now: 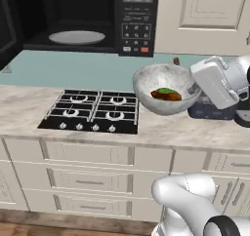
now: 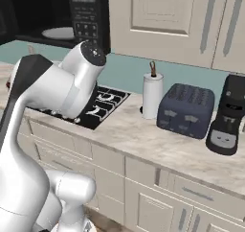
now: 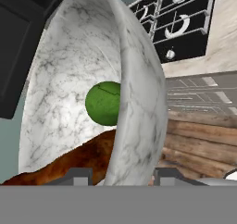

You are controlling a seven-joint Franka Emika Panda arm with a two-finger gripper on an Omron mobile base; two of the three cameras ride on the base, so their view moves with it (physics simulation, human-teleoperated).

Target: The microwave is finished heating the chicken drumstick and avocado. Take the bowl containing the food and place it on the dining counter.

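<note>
Cream cabinets and a pale teal backsplash frame a marbled beige kitchen counter point(image 1: 185, 130) w/ a black four-burner gas hob point(image 1: 93, 112) set into it. Above the hob, the large black microwave point(image 1: 93, 18) stands w/ its door open, grey button panel at right, its pale round turntable plate point(image 1: 76, 37) bare inside. Held in the air above the counter, just right of the hob, is the round deep white-grey marbled stone bowl point(image 1: 163, 86), tilted slightly toward the camera in the left base view. Inside it lie the small green rounded avocado point(image 3: 104, 102) and the reddish-brown elongated chicken drumstick point(image 3: 69, 165), touching each other at the bowl's bottom. The white arm's two-finger gripper point(image 3: 121, 176) meets the bowl at its right rim; in the hand view the two dark fingers point(image 3: 76, 176) sit on either side of the bowl's wall, one inside and one outside, clamped on the rim. Farther right on the counter, per the right base view: a white paper towel roll point(image 2: 152, 96) on its upright holder, a dark blue-grey toaster point(image 2: 186, 110) beside it, and a black coffee machine point(image 2: 229, 115) near the frame's edge.
</note>
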